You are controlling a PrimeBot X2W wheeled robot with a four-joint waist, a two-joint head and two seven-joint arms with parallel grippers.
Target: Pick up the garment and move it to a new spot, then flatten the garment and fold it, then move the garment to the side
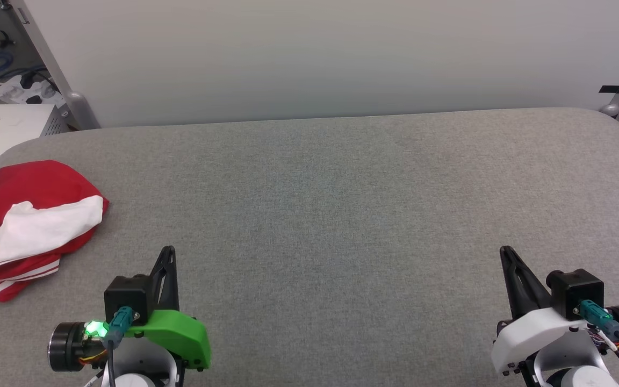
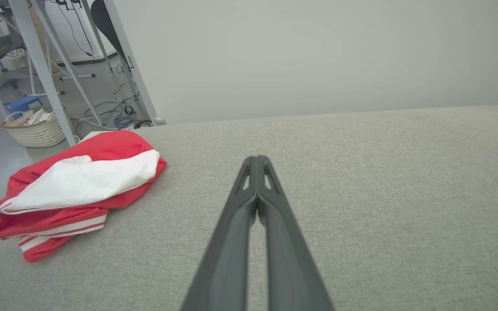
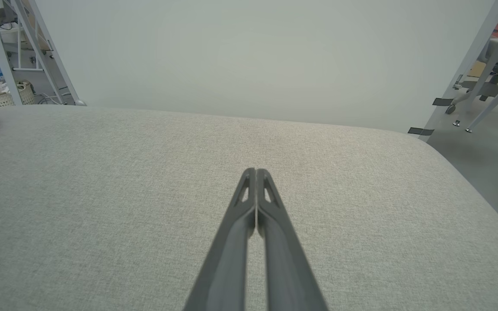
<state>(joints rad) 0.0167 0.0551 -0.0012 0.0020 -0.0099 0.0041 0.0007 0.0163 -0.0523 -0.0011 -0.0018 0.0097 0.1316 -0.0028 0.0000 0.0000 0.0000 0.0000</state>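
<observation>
We see the shirt lying in a crumpled heap at about nine o'clock on the grey cloth-covered table, hard by its left edge, with part of it reaching to the rim. It is mostly red, with a white sleeve draped over the top and red-and-white striped trim showing at its near side; we cannot make out any lettering in this heap. Our left claw sits at about seven o'clock in the head view, and the shirt lies at its ten o'clock, near but apart from it. In the left wrist view its two dark fingers are pressed together at the tips, clenched on nothing. Our right claw sits at about five o'clock, well apart from the shirt, and its fingers likewise meet at the tips with nothing between them. Beyond the table at twelve o'clock stands a plain pale wall. On the floor past the shirt we see a white woven basket.
</observation>
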